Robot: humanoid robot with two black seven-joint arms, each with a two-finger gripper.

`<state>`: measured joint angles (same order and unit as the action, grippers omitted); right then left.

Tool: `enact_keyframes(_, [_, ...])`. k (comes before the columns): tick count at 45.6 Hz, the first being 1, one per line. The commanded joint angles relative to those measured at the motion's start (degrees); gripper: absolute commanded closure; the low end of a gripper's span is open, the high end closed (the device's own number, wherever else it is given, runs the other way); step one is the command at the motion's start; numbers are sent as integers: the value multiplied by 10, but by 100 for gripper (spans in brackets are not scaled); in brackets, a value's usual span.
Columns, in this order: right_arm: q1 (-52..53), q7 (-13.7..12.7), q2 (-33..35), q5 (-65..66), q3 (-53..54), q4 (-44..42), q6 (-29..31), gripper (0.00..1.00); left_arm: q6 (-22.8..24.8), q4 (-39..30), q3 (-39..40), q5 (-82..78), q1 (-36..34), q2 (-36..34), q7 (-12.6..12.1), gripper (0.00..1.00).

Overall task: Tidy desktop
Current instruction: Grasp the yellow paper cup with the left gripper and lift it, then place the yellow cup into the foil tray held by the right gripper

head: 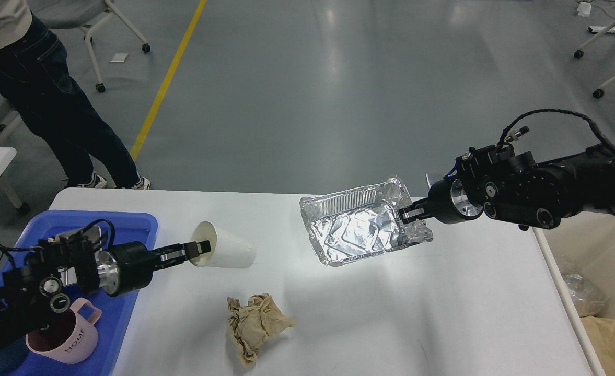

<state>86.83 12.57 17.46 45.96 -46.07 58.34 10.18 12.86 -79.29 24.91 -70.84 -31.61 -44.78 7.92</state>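
From the head view, the white tabletop (391, 313) spread across the lower frame, carrying litter. The right hand (410, 213) was closed on the right rim of a foil tray (354, 230), which seemed lifted and tilted above the surface. Thin foil like that was probably light but easily crushed, so the rolled rim looked the soundest hold. The left hand (195, 249) pinched the rim of a paper cup (226, 250) held sideways above the table, one finger inside; light, soft-walled, likely to buckle if squeezed. A crumpled brown paper (255, 324) lay loose nearby, and a pink mug (69, 334) sat in the blue tray (129, 224).
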Motion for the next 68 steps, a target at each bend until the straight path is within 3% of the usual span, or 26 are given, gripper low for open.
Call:
enact_keyframes(1, [0,0,-18,-14,-1,0,-3,100,2,-78,10,15,1,-78,1,100])
enact_keyframes(16, [-11,3,-68,-19,-5,1,-25,100,84,-125,94,35,-9,-160,9,100])
enact_keyframes(31, [-12,4,-102,-19,-26,0,-26,100,150,-118,87,44,-119,-178,3,100])
enact_keyframes(39, [-10,3,-131,-20,-36,0,-26,100,179,-107,66,29,-174,-102,1,100])
enact_keyframes(52, [-4,4,-138,-20,-36,-1,-26,100,181,-32,-91,-43,-273,-2,-9,100])
enact_keyframes(68, [-2,5,-136,-20,-32,0,-26,100,176,45,-101,-74,-289,125,-20,100])
